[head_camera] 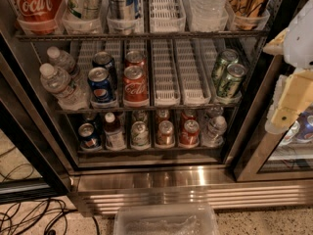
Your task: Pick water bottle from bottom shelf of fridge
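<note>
The fridge (195, 180) stands open in front of me, with its shiny steel base below. On the bottom shelf (146, 151), the small clear water bottle (214, 129) stands at the right end of the front row. To its left are two red cans (189, 132), a silver can (139, 133), a white-capped bottle of dark drink (114, 131) and a blue can (89, 136). My gripper (286, 102), white and beige, hangs at the right edge of the view. It is outside the fridge, right of and above the water bottle, and holds nothing that I can see.
The middle shelf holds two bigger clear bottles (56, 82) at left, cola cans (134, 82) and green cans (227, 77). The black door frame (24, 146) is at left. A second cooler door (288, 151) is at right. A clear plastic bin (166, 222) and cables (29, 214) lie on the floor.
</note>
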You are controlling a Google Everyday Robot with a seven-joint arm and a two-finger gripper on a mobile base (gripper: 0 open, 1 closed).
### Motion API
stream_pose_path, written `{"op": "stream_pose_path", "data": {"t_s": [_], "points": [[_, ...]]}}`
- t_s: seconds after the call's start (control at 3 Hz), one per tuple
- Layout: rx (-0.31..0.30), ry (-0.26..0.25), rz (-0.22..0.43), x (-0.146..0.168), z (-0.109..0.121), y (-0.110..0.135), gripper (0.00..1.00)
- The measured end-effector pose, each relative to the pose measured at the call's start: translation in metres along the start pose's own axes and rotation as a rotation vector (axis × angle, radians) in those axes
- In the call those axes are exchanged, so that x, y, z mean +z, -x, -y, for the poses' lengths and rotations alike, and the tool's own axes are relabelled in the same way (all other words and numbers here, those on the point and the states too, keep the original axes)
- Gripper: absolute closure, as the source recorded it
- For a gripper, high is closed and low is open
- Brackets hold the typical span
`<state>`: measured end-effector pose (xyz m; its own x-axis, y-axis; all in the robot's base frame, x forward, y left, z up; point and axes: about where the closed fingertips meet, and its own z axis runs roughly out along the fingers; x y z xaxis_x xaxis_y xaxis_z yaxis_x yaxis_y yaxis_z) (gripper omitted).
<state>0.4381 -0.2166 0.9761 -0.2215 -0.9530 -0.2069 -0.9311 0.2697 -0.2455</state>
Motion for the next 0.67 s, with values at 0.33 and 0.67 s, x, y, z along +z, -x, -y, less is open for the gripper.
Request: {"op": "stream_pose_path", "data": {"t_s": [0.33, 0.67], "points": [[0.002, -0.005, 0.007, 0.0, 0.0, 0.0, 0.0], [0.029, -0.009, 0.007, 0.023, -0.011, -0.008, 0.0]]}}
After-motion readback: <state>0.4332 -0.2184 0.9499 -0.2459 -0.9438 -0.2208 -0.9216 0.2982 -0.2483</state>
